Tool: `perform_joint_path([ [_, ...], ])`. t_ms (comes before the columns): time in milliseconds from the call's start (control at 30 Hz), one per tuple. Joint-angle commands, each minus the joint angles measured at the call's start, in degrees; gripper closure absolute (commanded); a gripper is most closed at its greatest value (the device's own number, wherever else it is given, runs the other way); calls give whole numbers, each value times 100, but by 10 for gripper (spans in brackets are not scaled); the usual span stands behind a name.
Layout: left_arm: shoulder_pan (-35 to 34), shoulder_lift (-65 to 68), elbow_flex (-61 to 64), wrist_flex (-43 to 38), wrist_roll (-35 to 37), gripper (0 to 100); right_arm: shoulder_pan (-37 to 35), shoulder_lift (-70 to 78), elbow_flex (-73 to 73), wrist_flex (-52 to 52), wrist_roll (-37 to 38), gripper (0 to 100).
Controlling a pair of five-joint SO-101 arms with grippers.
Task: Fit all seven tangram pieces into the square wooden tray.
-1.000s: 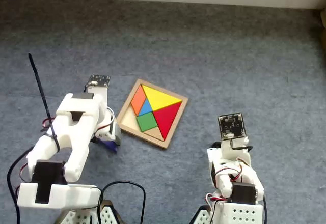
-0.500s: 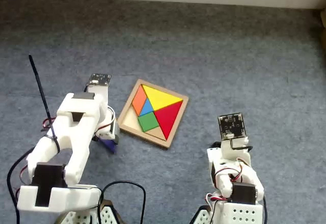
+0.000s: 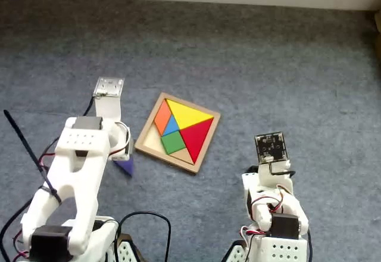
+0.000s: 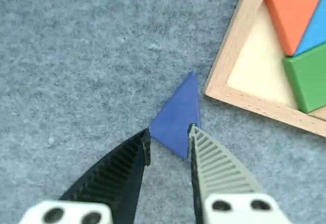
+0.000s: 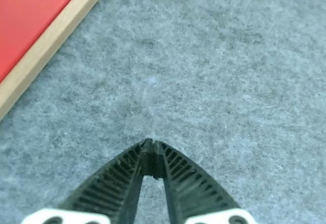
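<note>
The square wooden tray (image 3: 150, 144) is seen in the high view lying tilted on the grey carpet (image 3: 268, 65) between the two arms, nearer the left arm (image 3: 77, 167). Five pieces are seated in it: an orange piece (image 3: 161, 117), a light blue triangle (image 3: 171, 125), a yellow triangle (image 3: 187, 114), a red triangle (image 3: 197, 137) and a green square (image 3: 172, 142). A strip of bare floor is left along the side of the tray facing the left arm. A loose blue triangle (image 3: 124, 167) is laid on the carpet just beside that side, apart from the rim.

The gap of the left gripper (image 4: 168, 138) is given by the left wrist view. The jaws are held narrowly apart, one to each side of the broad end of the loose blue triangle, whose point is turned towards the tray's rim. The pale fingertip (image 4: 204, 155) is seen at the triangle's edge. Whether the triangle is pinched or merely straddled cannot be settled from this angle, though it appears to lie flat on the carpet.

The right gripper (image 5: 153, 158) is shown by the right wrist view with its jaws closed tip to tip on nothing. It is held over bare carpet, near a corner of the tray where the red and yellow triangles are seated. In the high view the right arm (image 3: 272, 205) is placed close to its base, apart from the tray.
</note>
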Motion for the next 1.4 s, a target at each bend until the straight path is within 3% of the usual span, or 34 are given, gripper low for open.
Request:
perform_joint_path([
  [0,84,-215,-22,-35,44,868,66,-84,532,22,70,992],
  [200,-338,-374,-259,571,53,715,57,-101,532,-13,70,991],
  [300,-857,-813,-303,695,9,702,31,-101,479,22,70,991],
  [400,-927,-1288,-66,695,0,702,4,-101,365,-13,70,989],
  [533,-1095,-1895,330,695,0,702,-532,-48,-400,180,44,925],
  [733,-2211,-2624,822,527,44,702,-1780,198,-1648,514,26,926],
  [833,-2695,-2765,1165,229,53,702,-2273,1051,-2299,479,-88,926],
  [1100,-3248,-2818,1596,-149,62,702,-4189,4505,-4620,400,-1635,922],
  [1233,-3336,-2818,1604,-149,237,702,-4945,5859,-5314,-532,-2119,922],
  [1367,-3459,-2818,1604,-158,246,702,-5182,7002,-5578,-1842,-2233,922],
])
